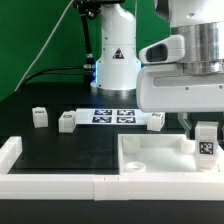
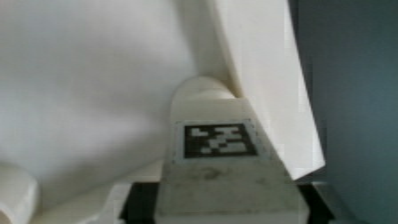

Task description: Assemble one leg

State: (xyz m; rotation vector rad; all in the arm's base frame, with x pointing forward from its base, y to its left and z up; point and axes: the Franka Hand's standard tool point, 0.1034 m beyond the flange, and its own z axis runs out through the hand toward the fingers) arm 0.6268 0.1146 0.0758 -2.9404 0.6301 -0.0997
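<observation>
My gripper point(image 1: 204, 128) is shut on a leg point(image 1: 206, 144), a small white block with a black-and-white tag. It holds the leg upright at the near right corner of the large white square part point(image 1: 150, 156). In the wrist view the leg point(image 2: 219, 140) sits between the two dark fingers point(image 2: 146, 203), its far end against a rounded corner of the square part point(image 2: 89, 90). I cannot tell whether the leg is seated in a hole. Three more legs stand on the black table: two on the exterior view's left point(image 1: 40, 117) point(image 1: 67, 122) and one to the right of the marker board.
The marker board point(image 1: 113, 116) lies behind the square part, in front of the arm's base point(image 1: 115, 60). A low white wall point(image 1: 50, 182) runs along the table's near edge and up the exterior view's left side.
</observation>
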